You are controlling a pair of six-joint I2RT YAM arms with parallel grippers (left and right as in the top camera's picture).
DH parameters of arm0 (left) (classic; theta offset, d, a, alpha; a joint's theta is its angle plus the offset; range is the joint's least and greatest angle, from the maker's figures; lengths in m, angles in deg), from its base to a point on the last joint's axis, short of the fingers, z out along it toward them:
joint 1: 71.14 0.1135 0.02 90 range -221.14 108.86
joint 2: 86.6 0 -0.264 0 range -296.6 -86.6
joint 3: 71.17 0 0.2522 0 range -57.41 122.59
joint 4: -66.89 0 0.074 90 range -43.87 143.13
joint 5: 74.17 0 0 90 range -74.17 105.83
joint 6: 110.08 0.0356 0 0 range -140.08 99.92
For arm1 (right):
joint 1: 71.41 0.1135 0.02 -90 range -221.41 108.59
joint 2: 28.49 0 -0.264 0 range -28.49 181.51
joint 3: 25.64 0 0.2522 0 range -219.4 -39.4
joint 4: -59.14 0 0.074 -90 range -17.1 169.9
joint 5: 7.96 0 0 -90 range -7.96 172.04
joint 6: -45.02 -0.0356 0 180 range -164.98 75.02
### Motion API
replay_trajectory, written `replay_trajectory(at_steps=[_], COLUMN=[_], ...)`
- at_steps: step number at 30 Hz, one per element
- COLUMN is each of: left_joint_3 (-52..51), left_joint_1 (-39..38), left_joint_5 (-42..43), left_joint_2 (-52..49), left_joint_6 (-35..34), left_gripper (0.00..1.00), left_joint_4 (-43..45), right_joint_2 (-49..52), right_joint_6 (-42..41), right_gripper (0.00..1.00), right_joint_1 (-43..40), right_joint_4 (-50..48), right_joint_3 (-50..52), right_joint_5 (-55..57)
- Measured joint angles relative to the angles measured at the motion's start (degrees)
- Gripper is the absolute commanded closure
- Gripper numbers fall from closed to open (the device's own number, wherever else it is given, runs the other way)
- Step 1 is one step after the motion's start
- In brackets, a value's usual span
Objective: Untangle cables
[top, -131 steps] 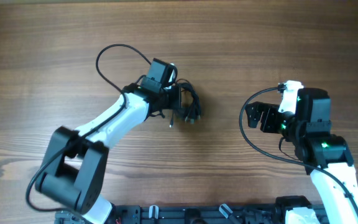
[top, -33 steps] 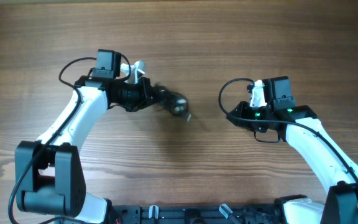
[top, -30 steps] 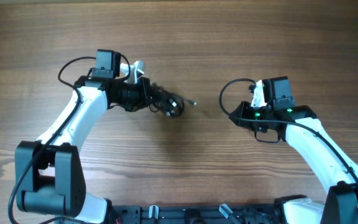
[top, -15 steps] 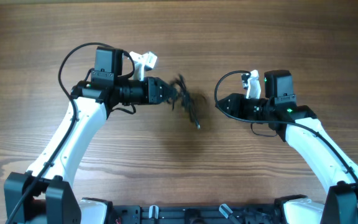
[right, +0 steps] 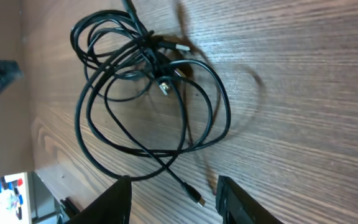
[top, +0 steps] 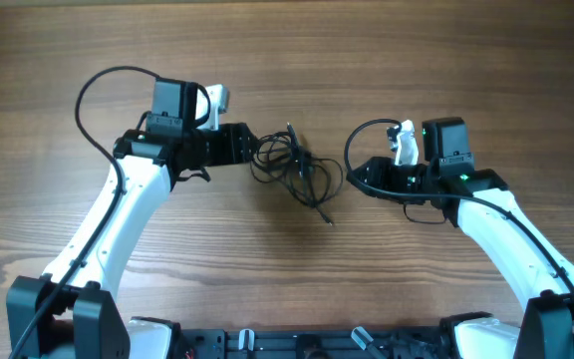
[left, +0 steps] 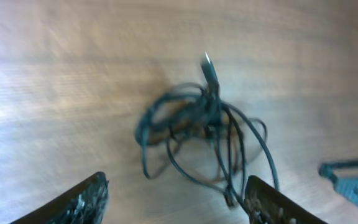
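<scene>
The cables (top: 292, 170) are seen tangled between the 2 grippers, just ahead of each. The left gripper (left: 176, 183) is held spread and the right gripper (right: 174, 182) parted, with nothing clasped.

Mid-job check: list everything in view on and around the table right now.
cables: one tangle, cord count unclear, black, mid-table between the two grippers
table: one, brown wood, under everything
left arm: one, white with black joints, reaching in from the near edge
right arm: one, white with black joints, reaching in from the near edge
left gripper: one, black fingers apart, at the tangle's edge
right gripper: one, black fingers apart, facing the tangle
</scene>
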Motion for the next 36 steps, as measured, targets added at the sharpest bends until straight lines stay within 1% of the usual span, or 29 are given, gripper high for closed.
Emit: replay_trajectory(at_steps=[3,12,15,18,20,21,22,23,24,26,31,34,36], left_joint_3=[0.0,0.0,0.0,0.0,0.0,0.0,0.0,0.0,0.0,0.0,0.0,0.0,0.0], left_joint_1=[0.0,-0.3,-1.9,-4.2,-5.2,-5.7,-5.9,-5.9,-5.9,-5.9,-5.9,-5.8,-5.8], left_joint_5=[-2.0,-3.1,-3.2,-3.1,-3.2,-3.2,-3.2,-3.2,-3.2,-3.4,-2.6,0.9,5.3], left_joint_2=[-0.4,-7.7,-9.7,-11.2,-12.5,-13.3,-14.1,-15.2,-15.4,-15.5,-15.5,-14.9,-12.2], left_joint_6=[0.1,0.2,0.4,0.5,0.6,0.7,0.7,0.8,0.7,0.9,1.0,1.0,1.0], left_gripper=[0.32,0.32,0.31,0.27,0.27,0.29,0.46,0.53,0.70,0.96,0.96,0.96,0.96], left_joint_4=[3.9,9.9,11.3,12.1,12.5,12.5,12.4,12.4,12.2,11.3,9.3,9.1,8.9], right_joint_2=[0.0,0.0,0.0,0.0,0.0,0.0,0.0,0.0,0.0,0.0,0.0,0.0,0.0], right_joint_6=[0.0,0.0,0.0,0.0,0.0,0.0,0.0,0.0,0.0,0.0,0.0,0.0,0.1], right_gripper=[0.53,0.52,0.52,0.52,0.52,0.52,0.52,0.52,0.52,0.52,0.51,0.51,0.51], right_joint_1=[0.0,0.0,0.0,0.0,0.0,0.0,0.0,0.0,0.0,0.0,0.0,0.0,0.0], right_joint_4=[1.3,1.9,2.1,2.1,2.1,2.1,2.1,2.1,2.1,2.1,2.1,2.1,0.9], right_joint_3=[0.0,0.0,0.0,0.0,0.0,0.0,0.0,0.0,0.0,0.0,0.0,0.0,0.0], right_joint_5=[0.0,0.0,0.0,0.0,0.0,0.0,0.0,0.0,0.0,0.0,0.0,0.0,-0.7])
